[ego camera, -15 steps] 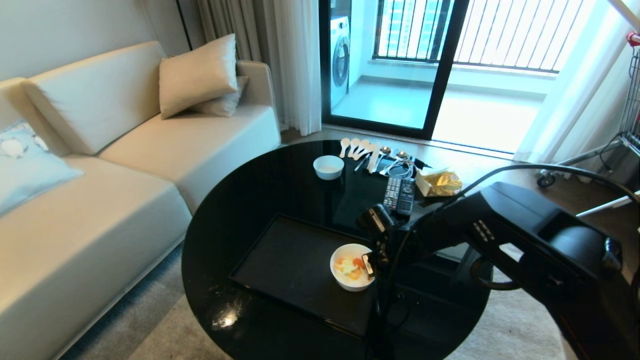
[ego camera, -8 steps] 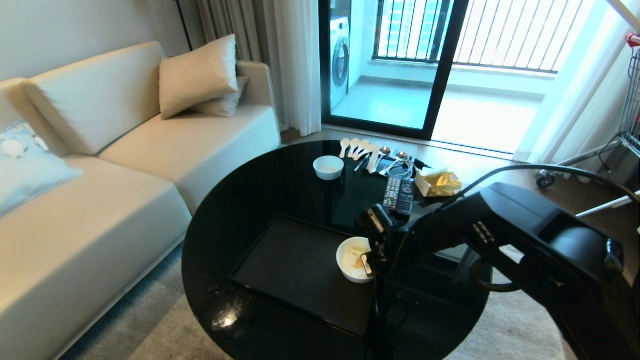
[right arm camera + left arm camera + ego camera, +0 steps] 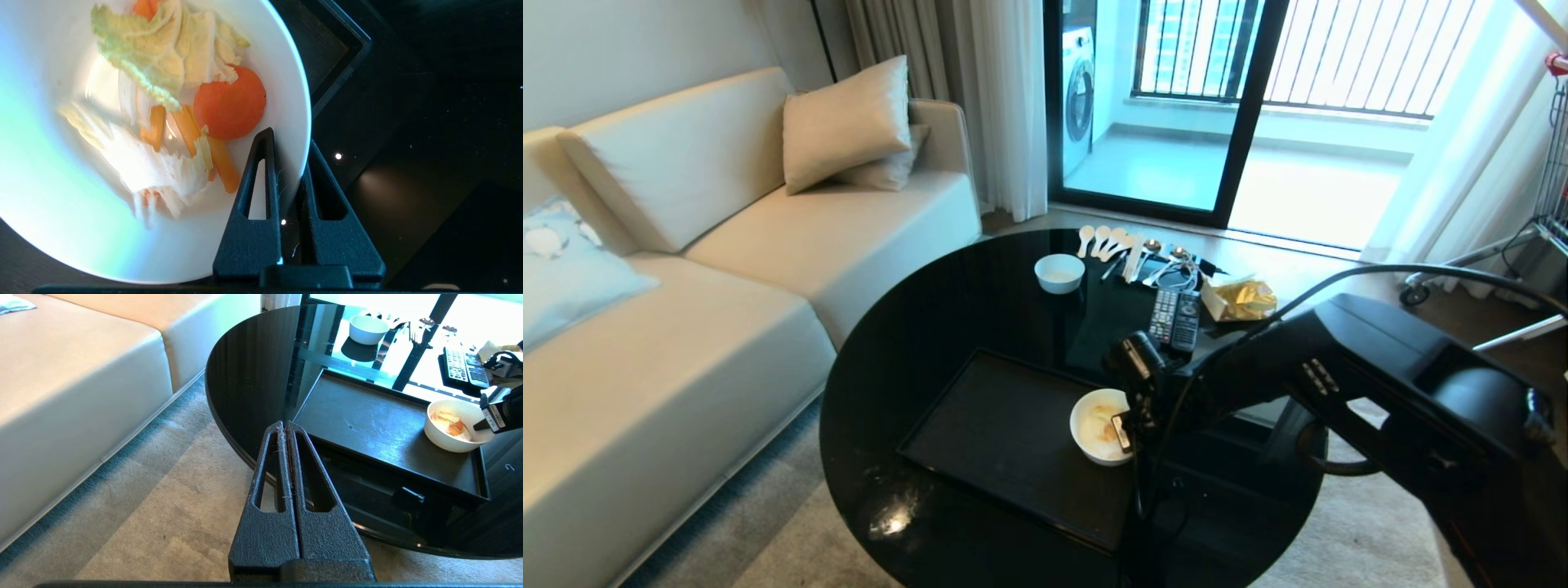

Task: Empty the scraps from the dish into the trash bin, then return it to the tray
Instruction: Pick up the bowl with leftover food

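The dish, a white deep bowl, sits at the right end of the black tray on the round table. It holds the scraps: a carrot slice, orange strips and pale cabbage. My right gripper is shut on the dish's rim, one finger inside and one outside; it also shows in the head view. The dish seems slightly tilted. My left gripper hangs shut and empty beside the table, over the carpet. The trash bin is out of view.
On the far side of the glossy black table lie a smaller white bowl, several spoons, two remotes and a yellow packet. A cream sofa stands to the left.
The right gripper's fingers have closed on the dish's rim. The dish has shifted slightly toward the far side of the tray and tipped a little. The left arm has kept still.
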Controlling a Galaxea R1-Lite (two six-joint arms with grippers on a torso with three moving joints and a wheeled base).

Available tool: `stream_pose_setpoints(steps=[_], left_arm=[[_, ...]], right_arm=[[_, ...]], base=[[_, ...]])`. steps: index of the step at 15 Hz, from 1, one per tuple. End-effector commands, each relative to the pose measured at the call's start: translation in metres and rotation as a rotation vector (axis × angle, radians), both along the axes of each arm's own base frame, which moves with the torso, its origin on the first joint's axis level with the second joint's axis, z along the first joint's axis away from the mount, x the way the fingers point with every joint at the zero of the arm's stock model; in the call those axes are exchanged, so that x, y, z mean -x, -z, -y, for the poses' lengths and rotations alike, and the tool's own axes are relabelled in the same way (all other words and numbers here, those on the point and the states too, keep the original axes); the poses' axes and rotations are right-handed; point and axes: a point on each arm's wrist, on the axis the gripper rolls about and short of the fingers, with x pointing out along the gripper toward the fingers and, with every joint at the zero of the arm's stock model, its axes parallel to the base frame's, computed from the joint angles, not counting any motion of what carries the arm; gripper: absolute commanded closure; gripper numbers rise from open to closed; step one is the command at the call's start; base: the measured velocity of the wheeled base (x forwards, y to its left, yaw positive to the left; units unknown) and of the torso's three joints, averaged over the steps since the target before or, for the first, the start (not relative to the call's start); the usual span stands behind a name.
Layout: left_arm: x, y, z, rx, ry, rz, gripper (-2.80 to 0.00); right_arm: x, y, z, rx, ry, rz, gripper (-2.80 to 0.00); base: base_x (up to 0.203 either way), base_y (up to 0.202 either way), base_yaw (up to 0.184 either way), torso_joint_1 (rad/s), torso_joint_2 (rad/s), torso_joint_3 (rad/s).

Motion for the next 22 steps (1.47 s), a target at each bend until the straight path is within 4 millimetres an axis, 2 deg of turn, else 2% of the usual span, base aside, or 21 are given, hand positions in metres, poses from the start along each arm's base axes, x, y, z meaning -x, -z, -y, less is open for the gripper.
stream_pose_setpoints(steps=[1, 10, 14, 19, 22], left_arm=[[0.000, 0.000, 0.000, 0.001, -0.001, 0.001, 0.00], [0.000, 0.000, 0.000, 0.001, -0.001, 0.001, 0.00], [0.000, 0.000, 0.000, 0.001, -0.001, 0.001, 0.00], [0.000, 0.000, 0.000, 0.001, -0.001, 0.001, 0.00], [0.000, 0.000, 0.000, 0.001, -0.001, 0.001, 0.00]], right_arm=[[0.002, -0.016, 0.002, -0.019, 0.007, 0.027, 0.00], [0.021, -0.053, 0.035, -0.090, 0.161, -0.002, 0.00], [0.030, -0.068, 0.050, -0.154, 0.306, -0.043, 0.00], [0.039, -0.088, 0.089, -0.226, 0.544, -0.085, 0.00], [0.062, -0.099, 0.116, -0.228, 0.599, -0.088, 0.00]], base=[[0.000, 0.000, 0.000, 0.000, 0.00, 0.000], [0.000, 0.000, 0.000, 0.000, 0.00, 0.000], [0.000, 0.000, 0.000, 0.000, 0.00, 0.000], [0.000, 0.000, 0.000, 0.000, 0.00, 0.000], [0.000, 0.000, 0.000, 0.000, 0.00, 0.000]])
